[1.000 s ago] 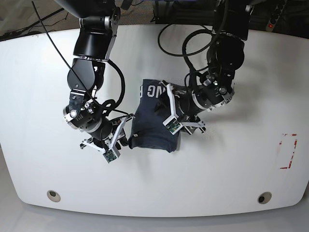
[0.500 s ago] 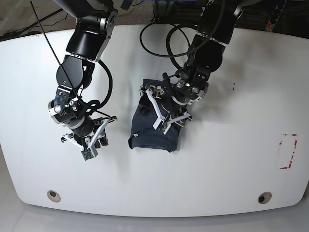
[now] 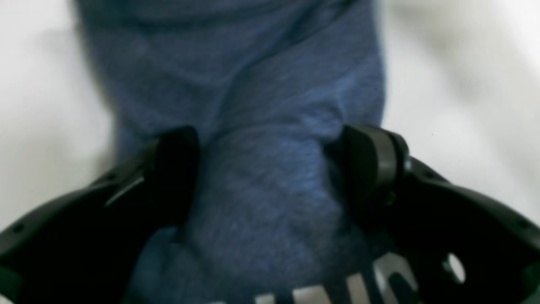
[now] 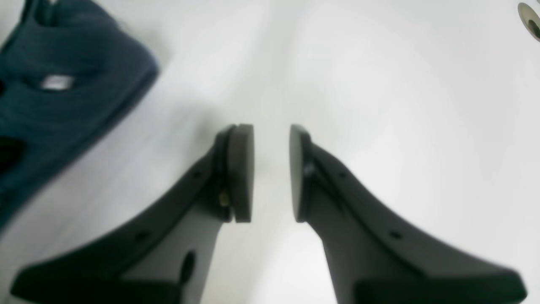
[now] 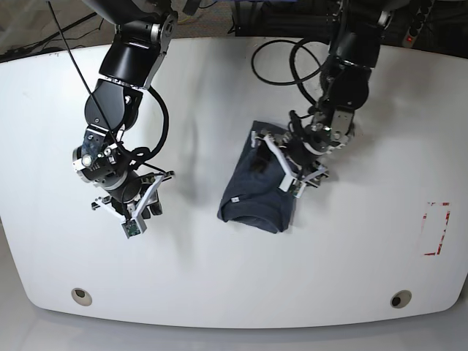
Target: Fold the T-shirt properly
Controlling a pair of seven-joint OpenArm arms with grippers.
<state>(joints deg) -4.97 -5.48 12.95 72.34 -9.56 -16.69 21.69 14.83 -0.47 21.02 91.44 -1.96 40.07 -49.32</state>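
Observation:
The T-shirt (image 5: 256,191) lies folded into a small dark slate-blue bundle in the middle of the white table (image 5: 219,292). My left gripper (image 5: 287,167) is pressed down on its right upper part. In the left wrist view that gripper (image 3: 270,169) stands open, its fingers (image 3: 371,169) wide apart with a ridge of the T-shirt (image 3: 253,84) between them and white lettering (image 3: 358,287) at the bottom. My right gripper (image 5: 135,208) hovers over bare table to the left of the shirt. Its pads (image 4: 242,173) stand a narrow gap apart, holding nothing, and the T-shirt (image 4: 63,105) fills the upper left corner of that view.
Two round holes (image 5: 81,295) (image 5: 400,299) sit in the table near its front edge. A red-marked patch (image 5: 436,228) lies at the far right. Black cables (image 5: 278,66) hang by the arms at the back.
The left arm has moved right with the T-shirt sliding right under it. The right arm has drawn away to the left of the shirt and now holds still.

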